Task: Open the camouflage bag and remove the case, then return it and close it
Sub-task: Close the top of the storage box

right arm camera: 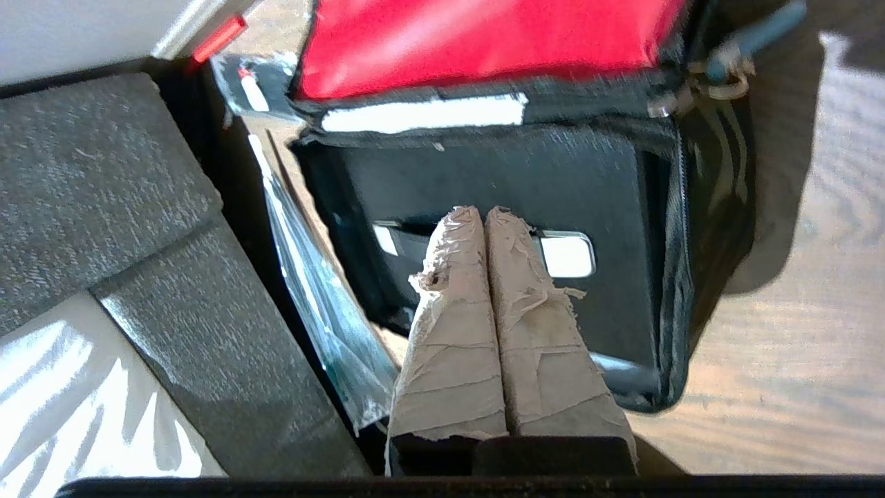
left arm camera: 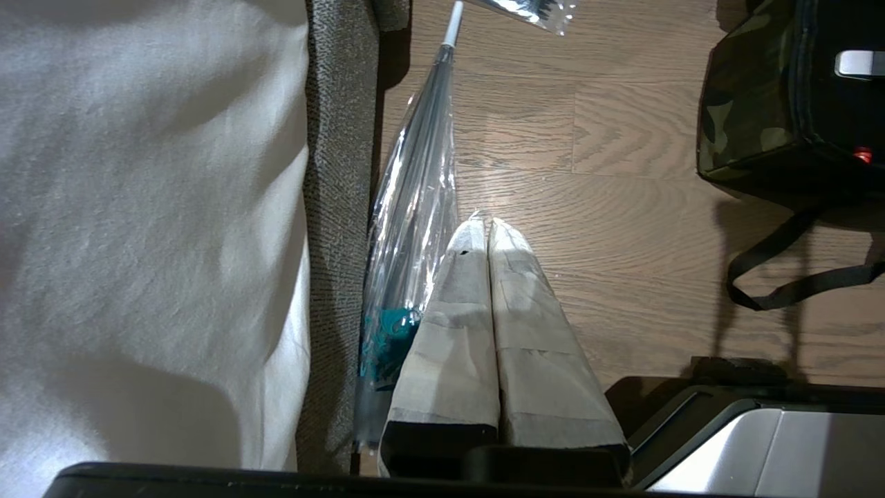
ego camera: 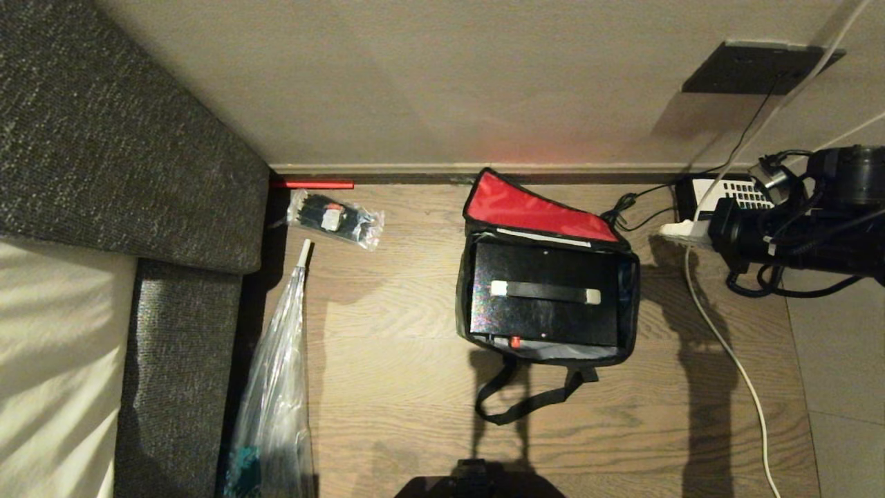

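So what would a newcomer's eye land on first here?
The open camouflage bag on the wood floor, its red-lined lid tipped back toward the wall, with the black case lying inside. The right gripper, shut, hangs just right of the bag.

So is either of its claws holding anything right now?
No. The right gripper is shut and empty just right of the open bag; the left gripper is shut, empty too.

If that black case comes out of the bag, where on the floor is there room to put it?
Bare floor lies between the camouflage bag and the clear plastic bag beside the sofa. It is crowded right of the bag, with cables and a power strip, and in front, where the strap lies.
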`<state>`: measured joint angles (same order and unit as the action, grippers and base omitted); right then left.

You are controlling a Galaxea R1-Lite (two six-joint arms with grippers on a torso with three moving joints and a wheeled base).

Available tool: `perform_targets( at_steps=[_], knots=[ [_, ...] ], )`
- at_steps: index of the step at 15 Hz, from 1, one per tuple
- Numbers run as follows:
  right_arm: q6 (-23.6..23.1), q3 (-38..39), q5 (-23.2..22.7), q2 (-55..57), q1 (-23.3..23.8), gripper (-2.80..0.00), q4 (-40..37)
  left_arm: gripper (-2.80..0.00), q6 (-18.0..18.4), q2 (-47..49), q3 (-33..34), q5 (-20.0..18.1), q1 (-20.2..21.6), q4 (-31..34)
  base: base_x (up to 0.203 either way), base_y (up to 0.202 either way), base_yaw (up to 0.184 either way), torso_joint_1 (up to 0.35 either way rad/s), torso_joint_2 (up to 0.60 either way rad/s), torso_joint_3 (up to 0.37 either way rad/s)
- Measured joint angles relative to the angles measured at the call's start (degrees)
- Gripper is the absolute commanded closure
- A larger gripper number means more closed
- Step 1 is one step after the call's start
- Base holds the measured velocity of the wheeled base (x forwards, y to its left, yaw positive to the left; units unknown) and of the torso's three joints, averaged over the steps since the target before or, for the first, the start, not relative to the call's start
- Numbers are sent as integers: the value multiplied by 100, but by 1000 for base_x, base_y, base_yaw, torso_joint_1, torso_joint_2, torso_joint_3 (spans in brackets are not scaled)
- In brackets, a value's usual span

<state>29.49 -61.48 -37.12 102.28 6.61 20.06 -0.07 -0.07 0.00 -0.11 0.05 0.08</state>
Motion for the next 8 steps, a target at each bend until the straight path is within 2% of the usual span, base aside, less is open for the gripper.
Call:
perform_targets(
  at_steps=[4,5,8],
  knots=[
    [-36,177,59,77,2,0,7,0,0,0,0,1,2,2,0,0,0,0,0,0],
    [-58,228,80,133,29,-280,4,0,0,0,0,1,2,3,0,0,0,0,0,0],
    [-167,162,106,399,189,-280,32,0,2,0,0,0,2,2,0,0,0,0,0,0]
  ],
)
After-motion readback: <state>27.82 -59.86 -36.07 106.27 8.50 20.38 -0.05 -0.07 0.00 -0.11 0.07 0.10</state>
